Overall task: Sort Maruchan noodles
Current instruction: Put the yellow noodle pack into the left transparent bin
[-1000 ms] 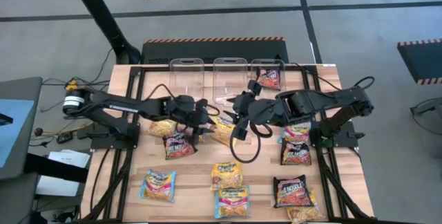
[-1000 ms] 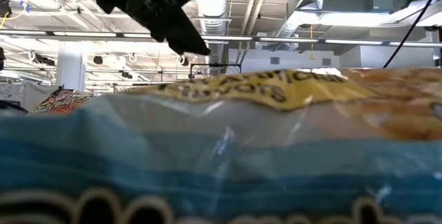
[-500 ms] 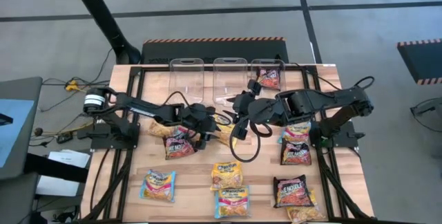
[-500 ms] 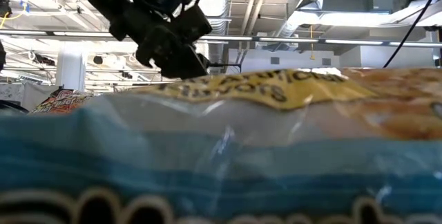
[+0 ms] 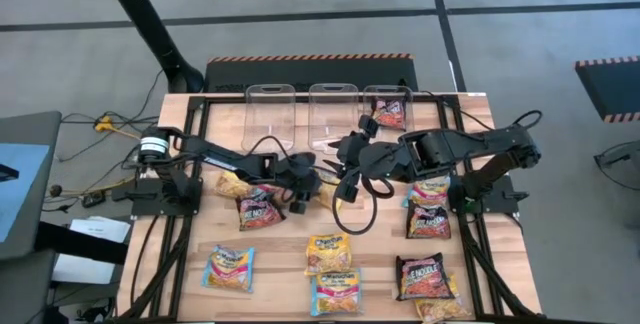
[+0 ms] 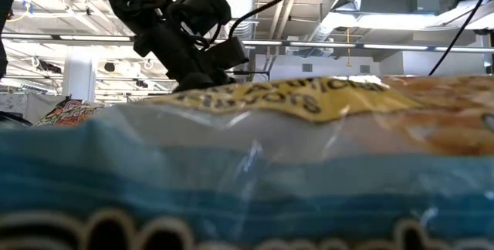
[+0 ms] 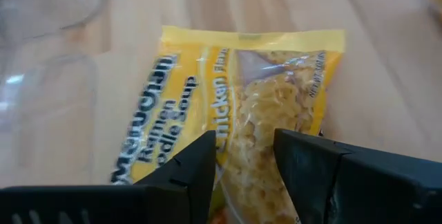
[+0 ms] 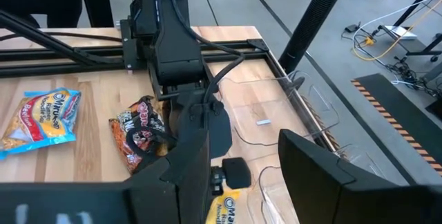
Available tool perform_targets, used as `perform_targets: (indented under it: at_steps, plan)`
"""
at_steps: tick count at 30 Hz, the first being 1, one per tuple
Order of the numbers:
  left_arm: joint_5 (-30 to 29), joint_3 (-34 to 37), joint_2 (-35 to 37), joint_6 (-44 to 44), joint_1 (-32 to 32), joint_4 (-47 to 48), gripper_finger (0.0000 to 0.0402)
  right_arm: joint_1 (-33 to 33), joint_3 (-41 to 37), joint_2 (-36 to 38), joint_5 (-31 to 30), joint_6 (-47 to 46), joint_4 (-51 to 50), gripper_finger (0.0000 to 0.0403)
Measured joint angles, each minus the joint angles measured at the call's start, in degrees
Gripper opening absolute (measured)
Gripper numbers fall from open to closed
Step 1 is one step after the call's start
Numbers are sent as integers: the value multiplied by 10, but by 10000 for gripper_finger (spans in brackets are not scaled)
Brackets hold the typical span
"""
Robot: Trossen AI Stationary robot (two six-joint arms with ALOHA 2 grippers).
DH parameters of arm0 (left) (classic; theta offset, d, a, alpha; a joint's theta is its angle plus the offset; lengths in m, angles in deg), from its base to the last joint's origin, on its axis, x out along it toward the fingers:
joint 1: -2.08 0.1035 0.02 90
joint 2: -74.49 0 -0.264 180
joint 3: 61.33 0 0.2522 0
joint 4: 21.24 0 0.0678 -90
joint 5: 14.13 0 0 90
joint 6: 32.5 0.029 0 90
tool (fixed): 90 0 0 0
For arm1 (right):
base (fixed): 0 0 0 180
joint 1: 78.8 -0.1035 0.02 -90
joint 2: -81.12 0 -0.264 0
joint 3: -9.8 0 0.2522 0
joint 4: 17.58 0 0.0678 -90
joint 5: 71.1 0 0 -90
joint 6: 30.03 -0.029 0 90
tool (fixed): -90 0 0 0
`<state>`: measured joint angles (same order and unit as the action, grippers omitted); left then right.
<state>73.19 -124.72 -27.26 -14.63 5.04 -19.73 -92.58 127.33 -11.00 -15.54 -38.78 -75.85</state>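
1. High view: left claw [image 5: 303,186] sits mid-table over a yellow packet [image 5: 322,192]; a dark packet [image 5: 258,208] lies just to its left and slightly in front. Right claw [image 5: 343,160] hangs just beyond the yellow packet, toward the bins [image 5: 330,109]. One dark packet is already in the bin nearest the right arm. Other packets lie, some touching or overlapping, on the near half of the table [image 5: 280,264].
2. Low view: a blue packet [image 6: 247,180] fills the frame; left claw [image 6: 202,76] dips behind it, tips hidden.
3. Left wrist view: fingers [image 7: 197,165] spread, straddling the yellow packet [image 7: 235,113], not pinching yet. Probably light, crinkly, slippery film over brittle noodles; best nipped across the block's short width, gently.
4. Right wrist view: fingers [image 8: 311,158] spread, empty; left arm, dark packet [image 8: 138,131] and blue packet [image 8: 43,117] lie ahead.
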Motion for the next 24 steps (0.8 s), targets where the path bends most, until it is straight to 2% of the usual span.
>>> perform_targets:
  at_steps: [5,17,20,24]
  plan:
    - [-6,-1,-11,-3,3,17,139,0,0,0,0,0,0,201]
    - [11,-4,-47,-70,0,30,138,0,0,0,1,-3,3,201]
    - [5,-2,-45,-70,-4,26,122,0,0,0,1,-3,4,201]
    - [14,-2,-45,-73,-6,25,67,0,0,0,1,-4,4,201]
